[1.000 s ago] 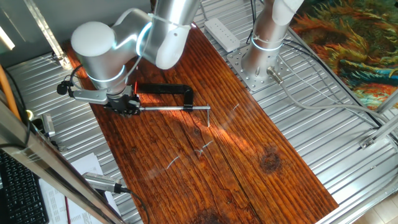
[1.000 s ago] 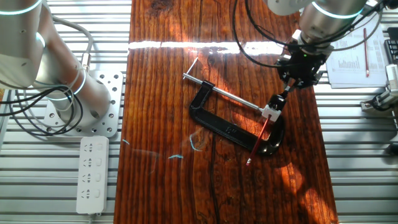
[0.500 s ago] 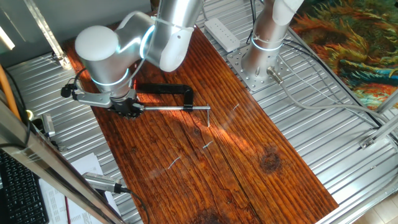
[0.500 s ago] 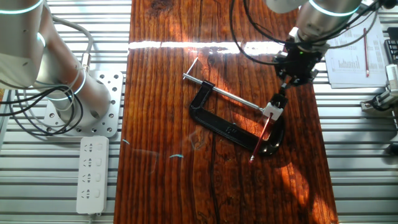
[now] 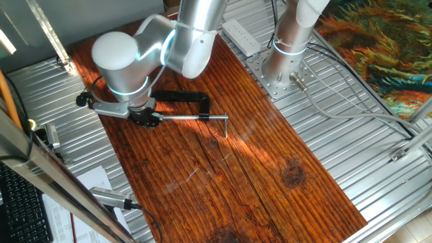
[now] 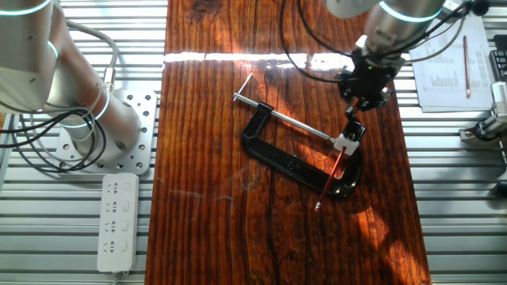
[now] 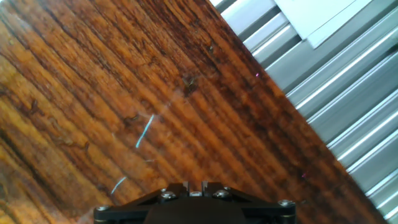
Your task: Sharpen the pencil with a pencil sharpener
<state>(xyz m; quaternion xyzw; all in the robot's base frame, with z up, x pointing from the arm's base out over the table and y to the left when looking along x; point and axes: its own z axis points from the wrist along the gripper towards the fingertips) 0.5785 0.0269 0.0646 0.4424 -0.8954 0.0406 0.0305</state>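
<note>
The pencil (image 6: 329, 181) is a thin red stick that slants across the right end of the black C-clamp (image 6: 291, 165). Its upper end sits under a small white piece (image 6: 348, 142) at the tip of the clamp's steel rod (image 6: 297, 124). My gripper (image 6: 353, 131) reaches down to that spot, and its fingers are at the black part above the white piece, not on the pencil. In the one fixed view the gripper (image 5: 150, 119) sits at the rod's left end and the arm hides the pencil. The pencil sharpener looks to be that small white piece; the fingertips do not cover it. The hand view shows only wood, the metal table, some white paper and the gripper base.
The second arm's base (image 6: 95, 134) and a white power strip (image 6: 117, 222) stand left of the wooden board (image 6: 214, 198). Papers (image 6: 447, 71) lie on the metal table to the right. The board's right edge (image 6: 404, 174) is close to the gripper.
My hand has shifted a little left and towards the board's far end. The fingertips stayed at the rod's tip. The pencil's free end wobbled slightly and returned.
</note>
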